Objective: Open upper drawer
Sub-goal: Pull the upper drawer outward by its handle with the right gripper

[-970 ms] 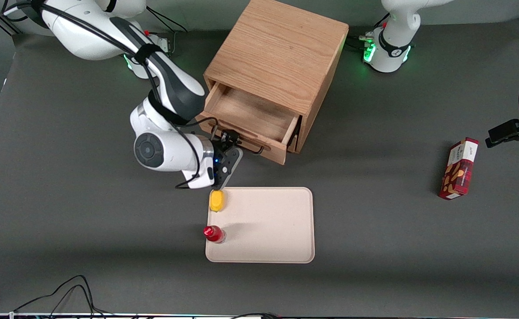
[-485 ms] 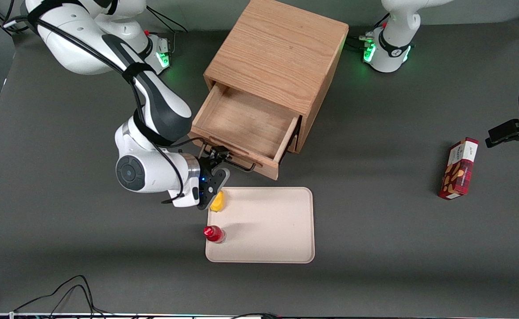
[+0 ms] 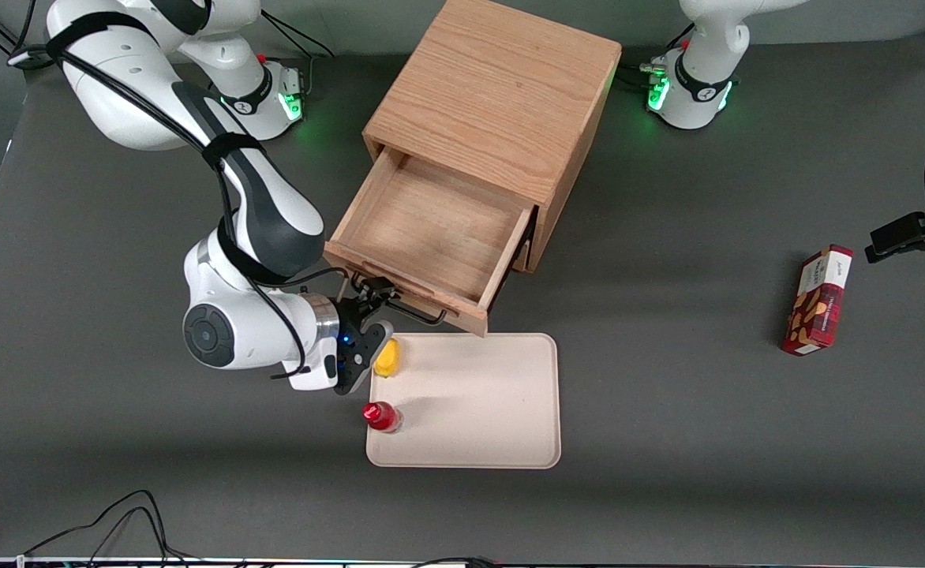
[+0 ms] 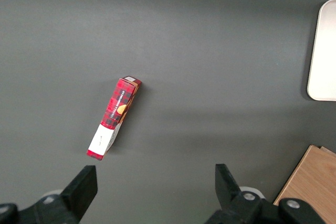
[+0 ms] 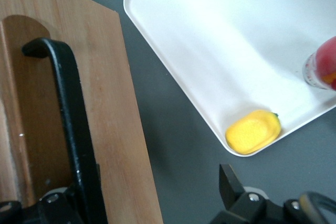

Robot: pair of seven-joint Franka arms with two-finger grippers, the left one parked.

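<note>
- Front view: one upper drawer (image 3: pixel 425 237), pulled well out of one cabinet (image 3: pixel 494 102); front edge just short of one tray (image 3: pixel 478 410). Gripper (image 3: pixel 368 296) at drawer's 7 o'clock, fingers open around handle (image 3: pixel 399 304). One yellow piece (image 3: pixel 387 358), one red bottle (image 3: pixel 381 416).
- Left wrist view: one red box (image 4: pixel 113 117) on open tabletop (image 4: pixel 210 51).
- Right wrist view: handle bar over drawer front.

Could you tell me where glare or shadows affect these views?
Right wrist view: the tray is washed out near white by glare. Front view: the cabinet throws a soft shadow toward the parked arm's end; the end effector sits at the upper drawer handle.

White arm (image 3: pixel 249 331), black joints and cables, black tool (image 3: pixel 368 304).
</note>
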